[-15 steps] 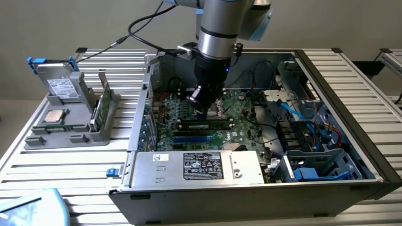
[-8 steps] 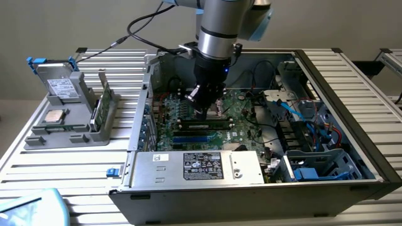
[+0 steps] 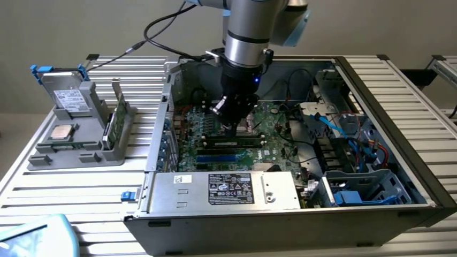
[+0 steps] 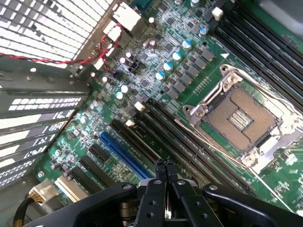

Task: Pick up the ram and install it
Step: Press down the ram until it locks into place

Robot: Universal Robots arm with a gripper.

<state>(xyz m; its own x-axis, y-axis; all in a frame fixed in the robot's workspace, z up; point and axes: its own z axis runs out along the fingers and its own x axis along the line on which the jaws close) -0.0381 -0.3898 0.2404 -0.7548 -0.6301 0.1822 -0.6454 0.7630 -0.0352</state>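
1. Now the gripper point(image 3: 230, 126) is hanging inside the open computer case point(image 3: 400, 107), its fingers pressed together with nothing between them.
2. Its fingertips point(image 4: 164, 166) are hovering over the motherboard point(image 4: 156, 85), close above the dark memory slots point(image 4: 189, 151).
3. Just at the gripper's 6 o'clock in the exterior view, the ram point(image 3: 230, 142) is lying seated in a slot.
4. At 1 o'clock from the fingertips in the wrist view, the CPU socket point(image 4: 241, 118) is standing empty.

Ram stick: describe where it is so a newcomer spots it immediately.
Look inside the open computer case, at the green motherboard. Under the shut pincer, the ram stands in a slot: a narrow stick with black chips, unlike the blue slot beside it.
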